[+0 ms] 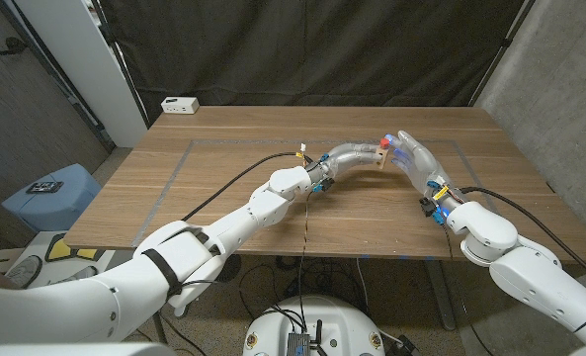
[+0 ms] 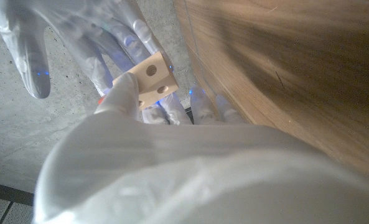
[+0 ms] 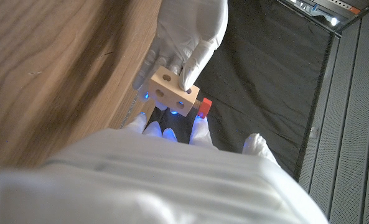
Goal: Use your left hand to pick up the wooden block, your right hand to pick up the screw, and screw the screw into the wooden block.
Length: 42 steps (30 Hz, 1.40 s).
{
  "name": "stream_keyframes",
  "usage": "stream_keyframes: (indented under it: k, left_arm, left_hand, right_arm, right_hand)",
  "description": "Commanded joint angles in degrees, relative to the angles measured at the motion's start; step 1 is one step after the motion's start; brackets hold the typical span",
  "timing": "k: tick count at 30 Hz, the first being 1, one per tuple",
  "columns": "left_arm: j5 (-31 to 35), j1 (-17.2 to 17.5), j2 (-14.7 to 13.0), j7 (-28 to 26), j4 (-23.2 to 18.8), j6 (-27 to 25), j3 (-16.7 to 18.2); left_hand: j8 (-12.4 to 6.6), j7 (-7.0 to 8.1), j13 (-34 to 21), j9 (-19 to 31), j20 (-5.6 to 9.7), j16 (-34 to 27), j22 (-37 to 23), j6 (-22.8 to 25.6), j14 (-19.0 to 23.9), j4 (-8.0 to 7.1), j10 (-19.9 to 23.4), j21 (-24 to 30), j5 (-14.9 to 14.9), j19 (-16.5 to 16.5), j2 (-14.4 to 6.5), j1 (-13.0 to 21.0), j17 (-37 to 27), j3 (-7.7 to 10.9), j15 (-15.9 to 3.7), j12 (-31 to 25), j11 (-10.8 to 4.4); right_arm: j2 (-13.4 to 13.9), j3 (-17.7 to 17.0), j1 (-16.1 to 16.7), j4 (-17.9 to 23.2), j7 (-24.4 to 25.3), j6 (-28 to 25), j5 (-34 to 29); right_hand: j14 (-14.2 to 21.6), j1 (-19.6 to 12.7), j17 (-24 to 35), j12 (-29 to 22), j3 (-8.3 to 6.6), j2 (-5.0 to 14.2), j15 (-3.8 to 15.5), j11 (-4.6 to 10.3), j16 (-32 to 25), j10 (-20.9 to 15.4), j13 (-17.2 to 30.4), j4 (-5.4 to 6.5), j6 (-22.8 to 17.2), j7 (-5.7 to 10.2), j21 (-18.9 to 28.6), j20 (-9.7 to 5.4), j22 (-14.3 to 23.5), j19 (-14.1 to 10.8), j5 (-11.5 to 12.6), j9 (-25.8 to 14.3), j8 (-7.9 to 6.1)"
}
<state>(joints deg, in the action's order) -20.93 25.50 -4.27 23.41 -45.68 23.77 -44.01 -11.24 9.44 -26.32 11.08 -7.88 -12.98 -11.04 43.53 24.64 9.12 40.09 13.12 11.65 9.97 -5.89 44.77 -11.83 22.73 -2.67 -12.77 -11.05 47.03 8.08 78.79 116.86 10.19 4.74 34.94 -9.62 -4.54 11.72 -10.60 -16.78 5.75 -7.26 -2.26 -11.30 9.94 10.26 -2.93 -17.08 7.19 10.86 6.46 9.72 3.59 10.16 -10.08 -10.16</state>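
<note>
Holding: the left hand (image 1: 357, 153) grips the wooden block (image 1: 382, 154) above the table (image 1: 223, 198), its fingers closed on the block's sides.
Left hand, seen closer: in the right wrist view a white-gloved left hand (image 3: 187, 34) pinches the wooden block (image 3: 173, 91) between thumb and fingers; round holes show in the block's faces.
Left wrist view: the block (image 2: 150, 78) sits just past this hand's own thumb, with two round holes facing the camera.
Right hand: the right hand (image 1: 414, 156) is raised just beside the block, meeting the left hand over the far middle of the table. Its fingers spread wide in the left wrist view (image 2: 78, 37).
Right hand's grasp: it does not hold the screw; its fingertips lie close around the block's end.
Screw: a small red part (image 3: 204, 107) shows at the block's end, touching it, by the right hand's fingertips. The same red spot sits atop the block in the head view (image 1: 386, 141).
Table: wooden, with grey tape lines marking a rectangle.
Further out: a white power strip (image 1: 180, 104) lies at the table's far left corner, in front of a black curtain (image 1: 322, 49).
</note>
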Motion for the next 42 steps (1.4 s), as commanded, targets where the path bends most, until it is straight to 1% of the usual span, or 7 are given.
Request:
stream_keyframes:
  k: [1, 13, 20, 28, 42]
  left_arm:
    - [-0.2, 0.5, -0.6, -0.3, -1.1, -0.5, 0.1]
    - [-0.4, -0.2, 0.0, 0.4, 0.5, 0.2, 0.2]
    - [-0.4, -0.9, 0.6, 0.9, 2.1, 0.9, 0.2]
    - [-0.5, -1.5, 1.2, 1.4, 3.7, 1.5, 0.4]
    - [-0.6, -1.3, 1.0, 1.4, 3.6, 1.2, 0.5]
  left_hand:
    - [-0.41, -0.81, 0.0, 0.3, -0.28, -0.3, -0.3, 1.5, 0.4, -0.31, 0.2, 0.3, 0.4, 0.2, -0.6, -0.1, -0.1, 0.29, -1.4, -0.3, 0.42]
    - [-0.43, -0.71, 0.0, 0.3, -0.14, -0.3, -0.3, 1.5, 0.4, -0.26, 0.2, 0.3, 0.4, 0.2, -0.5, 0.0, -0.1, 0.24, -1.43, -0.3, 0.44]
    - [-0.46, -0.71, 0.0, 0.3, -0.11, -0.3, -0.3, 1.6, 0.4, -0.28, 0.3, 0.4, 0.3, 0.3, -0.4, -0.1, -0.1, 0.21, -1.44, -0.3, 0.44]
    - [-0.45, -0.85, 0.0, 0.3, -0.12, -0.4, -0.3, 1.6, 0.4, -0.29, 0.3, 0.4, 0.3, 0.3, -0.5, -0.1, -0.1, 0.23, -1.44, -0.4, 0.46]
    - [-0.43, -0.84, 0.0, 0.3, -0.1, -0.4, -0.3, 1.5, 0.5, -0.25, 0.3, 0.4, 0.3, 0.3, -0.4, -0.1, -0.1, 0.22, -1.42, -0.4, 0.49]
  right_arm:
    - [-0.2, -0.3, 0.7, 0.5, 0.6, 0.0, -0.3]
    - [-0.4, -0.7, 1.3, 1.0, 1.2, -0.3, -0.2]
    - [-0.2, -1.3, 2.3, 1.9, 1.7, -1.0, 0.0]
    - [-0.2, -1.4, 2.6, 2.5, 1.6, -1.5, 0.3]
    - [0.3, -1.2, 2.8, 3.6, 1.2, -2.1, 0.1]
  right_hand:
    - [-7.8, 0.1, 0.1, -0.4, -0.46, 0.34, 0.28, 0.37, -0.4, 4.9, 0.1, 0.13, -0.4, 0.4, 0.3, 0.26, 0.2, -0.3, 0.0, 0.0, -0.32]
    - [-7.7, 0.0, 0.0, -0.4, -0.6, 0.36, 0.31, 0.36, -0.4, 4.8, 0.1, 0.06, -0.5, 0.47, 0.3, 0.24, 0.2, -0.6, 0.0, 0.0, -0.34]
    - [-7.5, -0.1, 0.0, -0.4, -0.68, 0.38, 0.36, 0.39, -0.4, 4.7, 0.1, 0.03, -0.7, 0.52, 0.4, 0.23, 0.2, -0.7, 0.0, 0.0, -0.41]
    - [-7.5, -0.1, 0.0, -0.5, -0.76, 0.38, 0.36, 0.45, -0.5, 4.5, 0.1, -0.01, -0.9, 0.48, 0.4, 0.23, 0.1, -0.9, 0.0, -0.1, -0.47]
    - [-7.3, -0.2, -0.1, -0.5, -0.91, 0.49, 0.41, 0.53, -0.5, 4.4, 0.1, -0.05, -1.3, 0.48, 0.4, 0.18, 0.1, -1.1, 0.0, -0.1, -0.56]
